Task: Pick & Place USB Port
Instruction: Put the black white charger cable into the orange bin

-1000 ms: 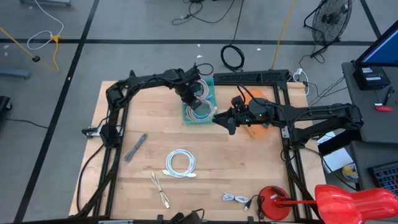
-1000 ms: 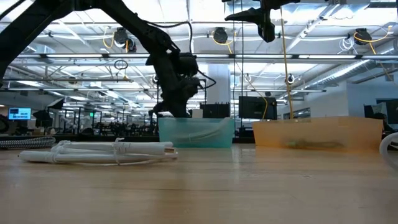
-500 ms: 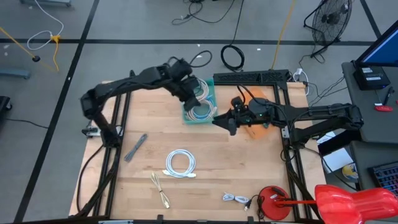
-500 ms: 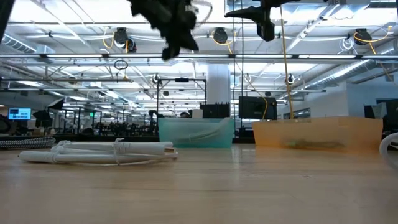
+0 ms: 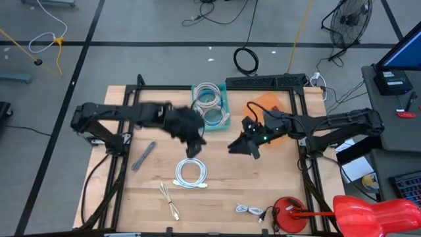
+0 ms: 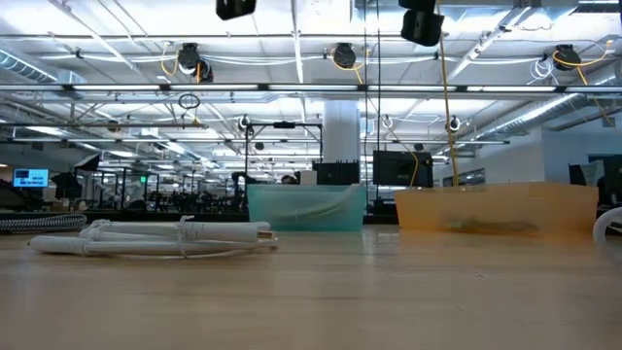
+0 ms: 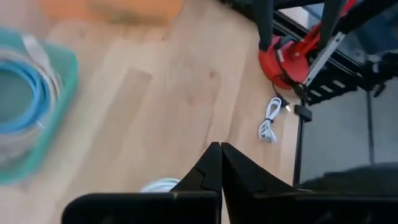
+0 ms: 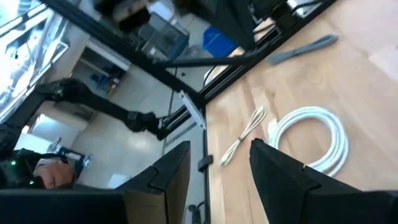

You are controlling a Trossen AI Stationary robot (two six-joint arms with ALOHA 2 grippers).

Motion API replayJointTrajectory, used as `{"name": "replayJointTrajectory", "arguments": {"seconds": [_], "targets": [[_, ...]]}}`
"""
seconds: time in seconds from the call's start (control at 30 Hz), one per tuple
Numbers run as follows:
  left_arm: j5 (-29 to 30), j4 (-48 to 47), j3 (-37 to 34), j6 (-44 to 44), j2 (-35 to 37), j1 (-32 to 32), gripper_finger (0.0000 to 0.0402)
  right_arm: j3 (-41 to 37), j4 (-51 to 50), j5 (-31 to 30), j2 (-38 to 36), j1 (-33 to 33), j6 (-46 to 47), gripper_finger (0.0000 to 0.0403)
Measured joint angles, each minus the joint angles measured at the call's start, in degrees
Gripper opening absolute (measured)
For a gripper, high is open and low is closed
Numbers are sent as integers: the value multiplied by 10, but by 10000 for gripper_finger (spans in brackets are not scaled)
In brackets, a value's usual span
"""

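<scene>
Left tool (image 5: 193, 146) hangs above the middle of the wooden surface (image 5: 263, 184), just above the coiled white cable (image 5: 191, 173) in the high view; the left wrist view shows its two dark fingers (image 7: 210, 169) pressed together with nothing between them. Right tool (image 5: 245, 147) hovers over the bare wood a little to the right of it, beside the orange tray (image 5: 271, 105), and the right wrist view shows its fingers (image 8: 281, 169) spread apart and empty, with the same white coil (image 8: 311, 135) lying on the surface past them. That white cable, the nearest thing to both tools, rests flat on the wood below the teal bin (image 5: 210, 105), apart from either tool. The teal bin sits at the far edge of the surface and holds coiled pale cables (image 5: 208, 100). A thin beige cable (image 5: 169, 201) lies near the front edge to the left of centre, and a small white bundled cable (image 5: 250, 210) lies near the front edge toward the right, close to a red clamp stand (image 5: 289, 214). A grey bundled cable (image 5: 143, 157) rests on the left part of the surface. In the low view the white coil (image 6: 155, 237) lies on the wood on the left, with the teal bin (image 6: 307, 207) and orange tray (image 6: 496, 206) standing behind.
</scene>
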State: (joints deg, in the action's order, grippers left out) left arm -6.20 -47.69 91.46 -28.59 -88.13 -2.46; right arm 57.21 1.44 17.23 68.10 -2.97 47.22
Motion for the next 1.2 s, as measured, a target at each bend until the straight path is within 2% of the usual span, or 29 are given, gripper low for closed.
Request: {"name": "replayJointTrajectory", "arguments": {"seconds": [0.13,0.23,0.37,0.47,0.57,0.63,0.7,0.97,1.2], "targets": [[100,-20,0,-121,-22,-76,2,0,-14,25,0,-29,-7,155],[150,-60,0,-239,-43,-120,4,0,-31,26,0,-58,-17,155],[190,-144,0,-427,-75,-171,2,0,-52,23,0,-97,-32,155],[213,-216,0,-518,-93,-203,5,0,-69,7,0,-122,-33,155],[235,-338,0,-601,-106,-222,6,0,-66,6,0,-145,-30,155],[230,-416,-14,-646,-109,-228,3,0,-64,4,0,-159,-30,155],[208,-425,-46,-666,-105,-225,2,0,-66,-8,0,-171,-30,155],[104,-263,-290,-689,-20,-213,4,0,-61,-64,0,-207,-29,155],[80,-254,-427,-765,106,-190,6,0,-63,-100,0,-228,-25,155]]}}
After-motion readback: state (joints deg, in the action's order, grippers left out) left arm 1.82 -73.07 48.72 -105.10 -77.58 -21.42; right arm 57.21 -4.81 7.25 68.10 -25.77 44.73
